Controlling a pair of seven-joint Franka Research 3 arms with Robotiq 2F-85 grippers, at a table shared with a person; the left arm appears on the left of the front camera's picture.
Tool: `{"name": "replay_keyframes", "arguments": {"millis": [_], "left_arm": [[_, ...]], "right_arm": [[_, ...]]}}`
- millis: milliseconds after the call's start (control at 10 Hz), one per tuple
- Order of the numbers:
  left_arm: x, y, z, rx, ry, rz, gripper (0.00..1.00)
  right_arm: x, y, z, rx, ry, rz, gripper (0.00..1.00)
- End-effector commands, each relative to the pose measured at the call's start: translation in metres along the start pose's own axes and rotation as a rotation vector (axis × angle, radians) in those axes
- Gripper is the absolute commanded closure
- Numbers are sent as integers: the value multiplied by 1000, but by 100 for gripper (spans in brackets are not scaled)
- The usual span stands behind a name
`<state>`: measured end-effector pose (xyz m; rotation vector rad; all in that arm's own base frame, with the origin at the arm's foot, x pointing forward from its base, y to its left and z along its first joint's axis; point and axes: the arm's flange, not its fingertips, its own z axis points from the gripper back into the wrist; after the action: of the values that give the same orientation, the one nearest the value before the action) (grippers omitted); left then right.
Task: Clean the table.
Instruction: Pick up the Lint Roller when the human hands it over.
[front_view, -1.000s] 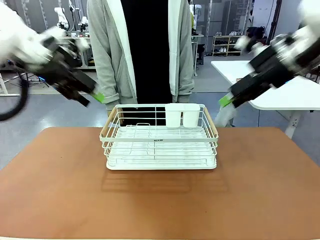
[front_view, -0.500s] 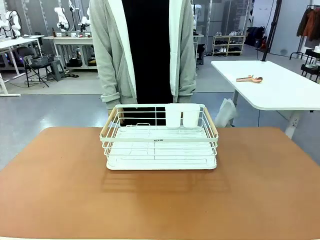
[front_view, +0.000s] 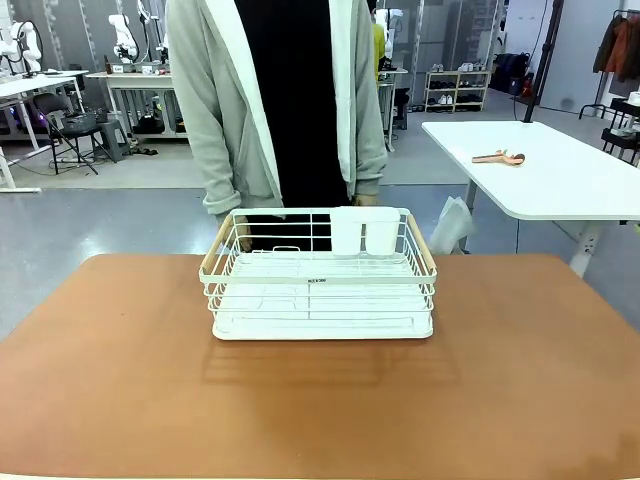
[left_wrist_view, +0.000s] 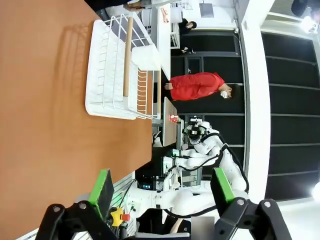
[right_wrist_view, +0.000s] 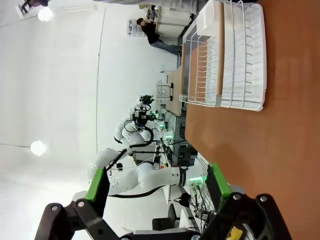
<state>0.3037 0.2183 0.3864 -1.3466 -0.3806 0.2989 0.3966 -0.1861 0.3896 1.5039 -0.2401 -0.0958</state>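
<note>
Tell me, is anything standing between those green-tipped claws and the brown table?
Nothing visible does. The left gripper and right gripper both hang open and empty, with bare table beyond them. A white wire dish rack stands on the table's far middle, covering that patch.

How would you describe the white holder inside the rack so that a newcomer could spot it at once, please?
On the wide reddish-brown table, a white wire rack stands near the middle. Along its far rim, by the person and right of centre, sits the white holder: two solid-walled cups side by side, the only closed shapes among thin wires.
</note>
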Motion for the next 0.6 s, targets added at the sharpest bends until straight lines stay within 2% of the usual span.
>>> {"name": "replay_keyframes", "arguments": {"millis": [0,500], "left_arm": [[-8,4,14,-1,-9,-4,0],[-8,4,14,-1,-9,-4,0]], "right_arm": [[-3,3,7,5,-17,-12,0],[-3,3,7,5,-17,-12,0]]}}
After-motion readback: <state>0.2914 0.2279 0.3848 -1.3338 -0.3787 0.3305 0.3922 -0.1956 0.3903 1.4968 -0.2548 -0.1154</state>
